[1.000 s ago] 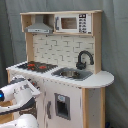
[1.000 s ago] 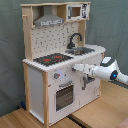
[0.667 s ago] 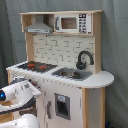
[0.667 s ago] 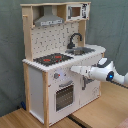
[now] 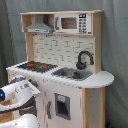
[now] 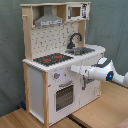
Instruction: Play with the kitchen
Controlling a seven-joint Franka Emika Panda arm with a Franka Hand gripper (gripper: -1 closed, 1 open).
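**Arm closing in on the front of the toy kitchen**

Since the earlier frame the arm has been advancing toward the kitchen front: in the second exterior view the gripper [image 6: 75, 69] is now reaching nearer to the knobs [image 6: 56, 76] than it was a second ago. The kitchen itself is not shifting.

I am looking at the kitchen [image 5: 65, 75] as the biggest thing here. It is standing upright on a wooden table [image 6: 100, 112], before a grey curtain. I am judging it as stiff, boxy and rather heavy for one arm, so I am not planning to lift or push the whole body; a hard push could tip or slide it.

Next in size, the oven door [image 6: 64, 96] is sitting under the hob [image 6: 52, 59]. It is probably light and hinged, best taken at its top edge.

The sink [image 5: 71, 74] and black faucet [image 5: 84, 59] look rigid but thin; the faucet could snap if I am pulling sideways.

The knobs are small and smooth, likely slippery, needing a gentle pinch.

About the pincer, I cannot tell how wide it is or whether it is holding anything.
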